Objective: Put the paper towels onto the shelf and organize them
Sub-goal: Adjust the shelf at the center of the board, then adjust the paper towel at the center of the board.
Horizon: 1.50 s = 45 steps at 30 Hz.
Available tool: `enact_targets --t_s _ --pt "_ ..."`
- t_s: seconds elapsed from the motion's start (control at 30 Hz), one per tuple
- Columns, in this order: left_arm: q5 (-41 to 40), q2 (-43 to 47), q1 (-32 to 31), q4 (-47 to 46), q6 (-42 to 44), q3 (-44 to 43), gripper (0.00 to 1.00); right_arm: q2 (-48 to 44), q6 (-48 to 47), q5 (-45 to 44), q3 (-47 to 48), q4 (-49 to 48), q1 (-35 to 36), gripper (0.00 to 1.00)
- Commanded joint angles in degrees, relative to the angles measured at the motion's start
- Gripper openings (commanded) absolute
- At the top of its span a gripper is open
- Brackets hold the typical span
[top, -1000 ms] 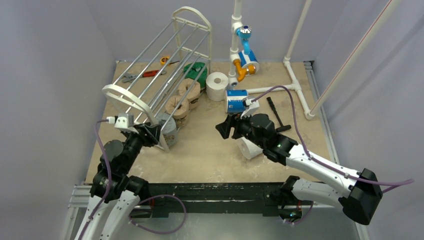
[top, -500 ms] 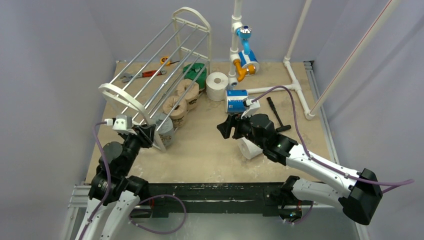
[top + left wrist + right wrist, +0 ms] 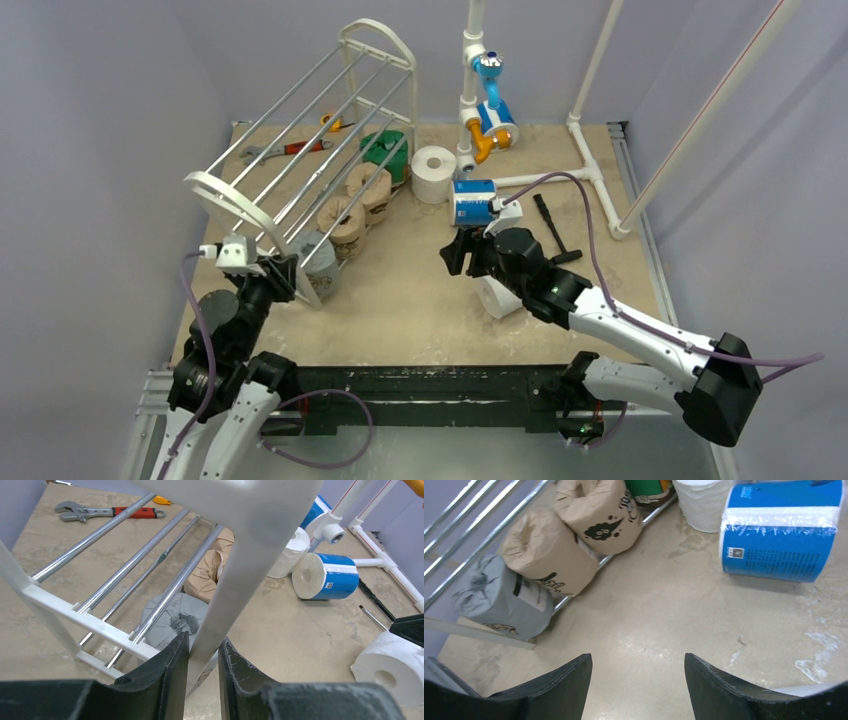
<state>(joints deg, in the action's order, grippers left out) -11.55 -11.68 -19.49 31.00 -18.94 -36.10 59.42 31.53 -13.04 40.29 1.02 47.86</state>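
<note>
Left gripper point(image 3: 205, 656) pinches the shelf point(image 3: 260, 540) while the right gripper point(image 3: 638, 676) hangs open over the table point(image 3: 400, 310).

At far left a red-handled wrench point(image 3: 285, 148) lies behind the shelf, which stands with its near arched end on the table, the left fingers point(image 3: 167, 675) pressed on either side of that white frame. Along its lower rods sit a grey roll point(image 3: 318, 262), two tan printed rolls point(image 3: 340, 222) and a green roll point(image 3: 385, 150). Just right of them an upright white roll point(image 3: 433, 172) and a blue-and-white roll point(image 3: 473, 200) rest on the table. The right fingers point(image 3: 559, 685) are spread with nothing between them, and another white roll point(image 3: 497, 297) lies under that arm.
</note>
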Motion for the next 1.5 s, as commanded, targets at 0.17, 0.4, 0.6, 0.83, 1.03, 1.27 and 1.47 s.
enact_targets --t_s 0.17,0.4,0.6,0.83,1.03,1.27,1.47 --pt "-6.11 3.88 0.33 4.26 1.89 -3.73 0.21 1.57 2.72 -7.66 3.64 3.44 -0.17 0.69" --pt "-6.92 2.9 0.33 7.28 -0.34 -6.33 0.64 3.11 3.24 -12.52 6.8 7.1 -0.2 0.7" --pt "-13.9 1.29 0.33 19.08 -5.04 -13.45 0.8 6.96 6.13 -16.55 12.34 15.0 -4.02 0.72" --pt "-14.92 3.12 0.33 26.7 -8.66 -17.37 0.85 4.88 7.9 -15.04 12.51 20.37 -13.66 0.72" --pt "-11.4 5.4 0.33 25.53 -11.13 -14.71 0.85 -1.78 9.73 -12.83 9.69 27.18 -17.48 0.74" --pt "-6.47 5.85 0.31 23.99 -13.03 -11.53 0.85 -7.92 13.5 -8.97 4.3 32.98 -19.05 0.74" --pt "-3.51 6.0 0.35 22.47 -13.34 -10.08 0.85 -8.44 13.33 1.31 -1.46 30.21 -19.03 0.75"
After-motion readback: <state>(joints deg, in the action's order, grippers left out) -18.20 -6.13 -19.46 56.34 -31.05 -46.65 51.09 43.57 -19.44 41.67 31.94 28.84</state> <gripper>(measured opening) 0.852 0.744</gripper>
